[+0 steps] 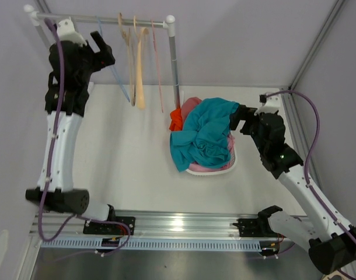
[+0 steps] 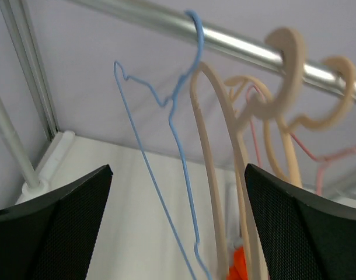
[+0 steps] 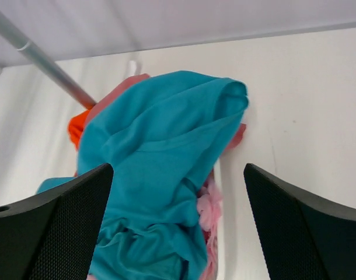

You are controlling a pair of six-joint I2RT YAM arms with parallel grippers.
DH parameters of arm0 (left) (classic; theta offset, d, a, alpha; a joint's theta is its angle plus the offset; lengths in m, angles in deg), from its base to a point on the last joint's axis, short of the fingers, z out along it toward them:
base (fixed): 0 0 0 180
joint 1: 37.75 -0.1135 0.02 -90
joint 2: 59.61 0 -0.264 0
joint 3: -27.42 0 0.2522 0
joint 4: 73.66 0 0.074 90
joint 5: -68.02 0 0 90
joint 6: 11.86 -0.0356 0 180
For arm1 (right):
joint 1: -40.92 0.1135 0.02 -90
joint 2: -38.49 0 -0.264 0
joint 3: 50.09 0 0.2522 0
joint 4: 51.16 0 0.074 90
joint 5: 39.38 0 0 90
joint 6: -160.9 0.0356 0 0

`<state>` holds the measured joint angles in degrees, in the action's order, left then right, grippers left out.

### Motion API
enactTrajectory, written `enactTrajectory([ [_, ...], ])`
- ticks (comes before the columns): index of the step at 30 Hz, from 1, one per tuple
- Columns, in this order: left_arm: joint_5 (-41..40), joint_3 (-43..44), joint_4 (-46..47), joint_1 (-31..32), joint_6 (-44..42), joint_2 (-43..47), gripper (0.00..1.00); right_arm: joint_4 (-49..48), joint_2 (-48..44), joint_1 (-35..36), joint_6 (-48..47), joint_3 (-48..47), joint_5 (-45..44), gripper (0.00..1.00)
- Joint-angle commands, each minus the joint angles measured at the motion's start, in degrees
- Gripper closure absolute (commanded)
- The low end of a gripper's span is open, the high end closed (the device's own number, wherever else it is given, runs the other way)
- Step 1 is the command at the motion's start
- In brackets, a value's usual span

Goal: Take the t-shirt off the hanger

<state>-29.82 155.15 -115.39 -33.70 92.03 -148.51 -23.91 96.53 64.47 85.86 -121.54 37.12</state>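
Since every hanger on the rail hangs bare overhead, the stripping looks done: the left claw and right claw both gape empty, and the teal t-shirt is heaped on a basket just under the right one. From the left wrist, the blue wire hanger hangs just ahead, untouched. The right wrist shows the shirt crumpled in soft folds. Next, I'd guess, both arms back away.

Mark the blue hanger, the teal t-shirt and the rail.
blue hanger (image 2: 182,175): left wrist view, its wire neck
teal t-shirt (image 3: 160,146): right wrist view, middle of cloth
rail (image 2: 236,42): left wrist view, bare stretch between hooks
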Motion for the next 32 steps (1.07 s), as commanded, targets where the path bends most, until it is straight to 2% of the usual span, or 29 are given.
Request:
enactTrajectory([
  [1,-4.1,-12.5,0.8,3.9,3.2,13.5,0.01,-15.9,-5.5,-1.3,-2.6,8.4,-7.8,0.01],
  [2,-5.0,-25.2,3.1,5.0,3.2,21.0,0.01,-15.2,-6.5,-2.2,-2.3,9.7,-6.6,0.01],
  [4,-6.5,-34.0,12.2,8.3,2.6,28.7,0.0,-13.8,-8.4,-5.8,1.1,12.6,-1.6,0.0],
  [6,-8.1,-48.3,17.0,11.2,2.8,39.3,0.01,-13.8,-8.9,-7.5,2.6,15.4,2.1,0.01],
  [7,-9.8,-50.7,17.8,11.8,3.6,42.3,0.0,-12.6,-8.8,-8.2,2.6,16.0,5.2,0.01],
  [12,-8.9,-66.4,13.2,13.5,11.2,59.0,0.01,-0.2,-0.7,-8.3,5.4,12.5,4.1,0.01],
  [16,-7.9,-69.8,6.9,14.1,11.5,66.0,0.0,6.1,6.9,-8.3,7.4,8.3,4.8,0.01],
  [21,-5.6,-71.3,-0.1,14.1,11.3,69.9,0.01,6.8,10.8,-8.2,8.6,9.0,5.9,0.0],
  [25,-1.0,-71.0,-2.6,14.1,11.3,69.7,0.01,2.3,6.2,-6.2,8.1,12.9,4.5,0.0],
  [29,1.6,-69.9,-3.9,14.1,11.4,67.7,0.0,0.5,0.7,-2.2,8.0,15.2,-4.6,0.0],
  [32,2.4,-70.1,-2.6,14.1,11.0,67.5,0.0,1.3,-0.9,-1.1,8.1,14.9,-5.7,0.01],
])
